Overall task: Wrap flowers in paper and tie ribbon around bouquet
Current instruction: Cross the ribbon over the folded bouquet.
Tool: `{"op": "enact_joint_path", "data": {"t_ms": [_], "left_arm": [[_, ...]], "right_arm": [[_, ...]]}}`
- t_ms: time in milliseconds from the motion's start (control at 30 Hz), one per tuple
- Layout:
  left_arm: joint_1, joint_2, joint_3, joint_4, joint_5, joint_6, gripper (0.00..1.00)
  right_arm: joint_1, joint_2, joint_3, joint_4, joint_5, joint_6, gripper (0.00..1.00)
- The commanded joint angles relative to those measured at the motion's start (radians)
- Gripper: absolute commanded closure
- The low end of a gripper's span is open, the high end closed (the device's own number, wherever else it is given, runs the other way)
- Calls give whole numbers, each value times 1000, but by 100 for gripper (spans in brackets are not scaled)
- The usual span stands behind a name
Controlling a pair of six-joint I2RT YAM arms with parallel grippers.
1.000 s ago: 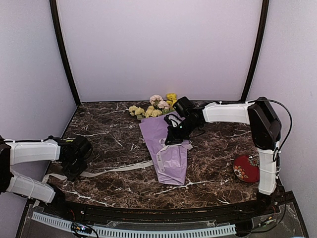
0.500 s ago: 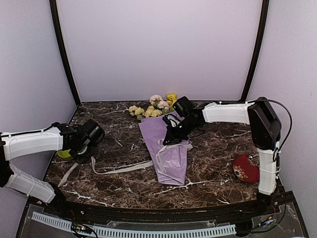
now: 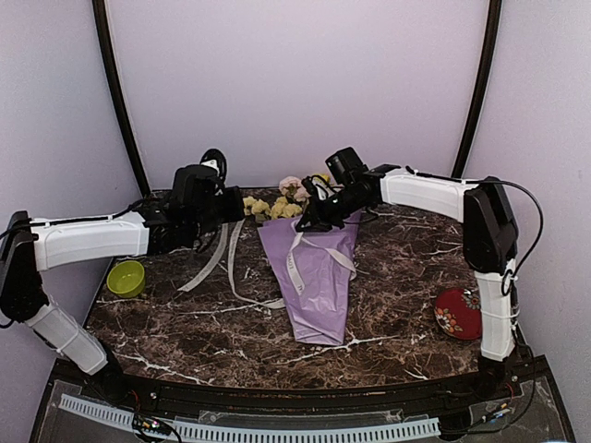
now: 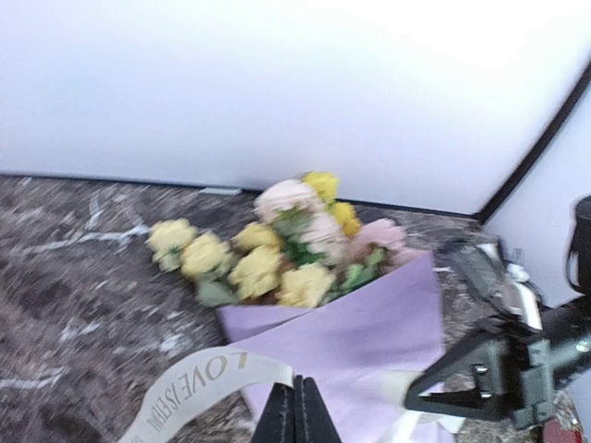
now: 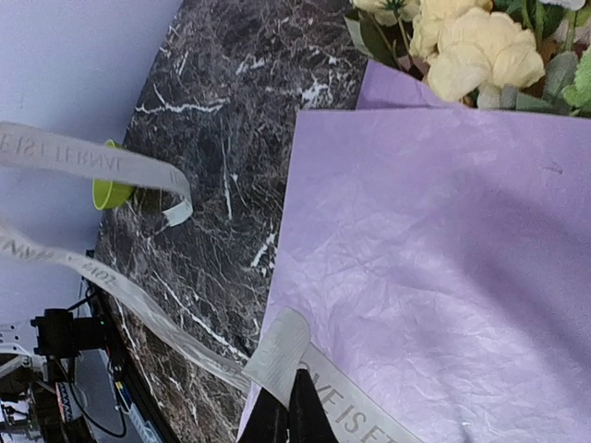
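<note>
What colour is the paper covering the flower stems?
Lilac purple; the paper shows best in the right wrist view.

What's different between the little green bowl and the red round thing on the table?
The green bowl is plain lime; the red round thing carries a flowery pattern. The green bowl sits at the left, near the left arm, and shows whole; the red round thing lies at the right, its edge hidden behind the right arm. Both are small, round, and rest on the marble table, apart from the bouquet.
</note>
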Motion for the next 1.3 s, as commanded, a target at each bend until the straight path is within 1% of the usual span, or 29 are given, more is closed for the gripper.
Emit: {"op": "enact_joint_path", "data": {"t_ms": [0, 67, 167, 300, 333, 400, 500, 633, 733, 833, 867, 900, 1000, 1067, 1133, 1200, 1267], "left_arm": [[-62, 53, 70, 296, 299, 243, 100], [-95, 81, 74, 354, 358, 280, 100], [-105, 114, 73, 403, 378, 263, 100], [-106, 163, 83, 413, 374, 255, 100], [-106, 176, 88, 413, 382, 253, 100], [-106, 202, 104, 407, 388, 249, 100], [-106, 234, 121, 393, 369, 235, 100], [-106, 258, 126, 410, 373, 206, 100], [-106, 268, 129, 411, 362, 192, 100], [-106, 269, 128, 421, 347, 180, 100], [-106, 268, 128, 426, 351, 176, 100], [-106, 269, 131, 431, 357, 171, 100], [-107, 265, 134, 437, 363, 157, 100], [-107, 258, 130, 438, 362, 157, 100], [-107, 251, 127, 438, 360, 160, 100], [-107, 246, 124, 438, 362, 164, 100], [-108, 242, 120, 438, 364, 167, 100]], "right_arm": [[-25, 11, 35, 66, -60, 77, 100], [-28, 8, 26, 84, -66, 90, 100], [-28, -3, -6, 98, -69, 98, 100], [-29, -32, -59, 103, -54, 92, 91], [-31, -36, -66, 99, -53, 89, 87], [-35, -50, -81, 87, -50, 83, 77], [-42, -92, -122, 79, -34, 68, 66], [-53, -164, -200, 98, -17, 59, 58], [-55, -220, -262, 140, -40, 42, 56], [-48, -281, -387, 285, -130, 78, 56], [-44, -293, -415, 358, -158, 100, 56], [-36, -300, -432, 393, -174, 114, 55], [-10, -296, -438, 460, -203, 135, 49], [0, -295, -439, 519, -210, 159, 43], [1, -279, -419, 537, -199, 177, 38], [1, -243, -377, 519, -190, 178, 37], [1, -221, -356, 513, -187, 186, 39]]}}
